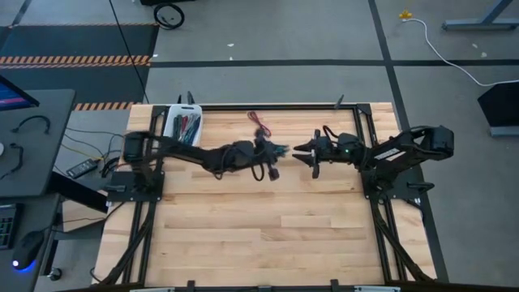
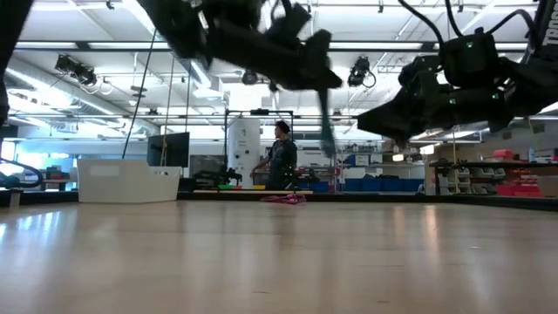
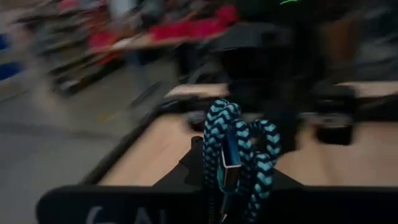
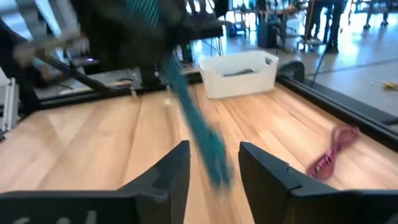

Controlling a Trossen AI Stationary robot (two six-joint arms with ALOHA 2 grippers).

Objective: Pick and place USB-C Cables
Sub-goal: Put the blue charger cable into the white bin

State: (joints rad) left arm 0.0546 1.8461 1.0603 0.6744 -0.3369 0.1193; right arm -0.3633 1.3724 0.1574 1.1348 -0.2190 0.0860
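The high view is showing both arms reaching toward the middle of the wooden table (image 1: 243, 235). The left gripper (image 1: 274, 151) is pinching a teal cable (image 1: 280, 149), and its jaws are pressed on the upper part of the bundle. In the left wrist view the teal cable (image 3: 236, 155) is sitting between the jaws, with its striped loops sticking out in front of them. In the low view it is hanging down below the left gripper (image 2: 321, 78), above the table surface.

The right gripper (image 4: 214, 168) is facing the left one, just beside it, and its jaws are spread apart. The loose end of the teal cable (image 4: 199, 137) is hanging between them, without touching either finger as far as I can tell.

A maroon cable (image 1: 258, 122) is lying on the table behind both grippers. A white bin (image 1: 183, 123) with more cables is standing near the far left corner.
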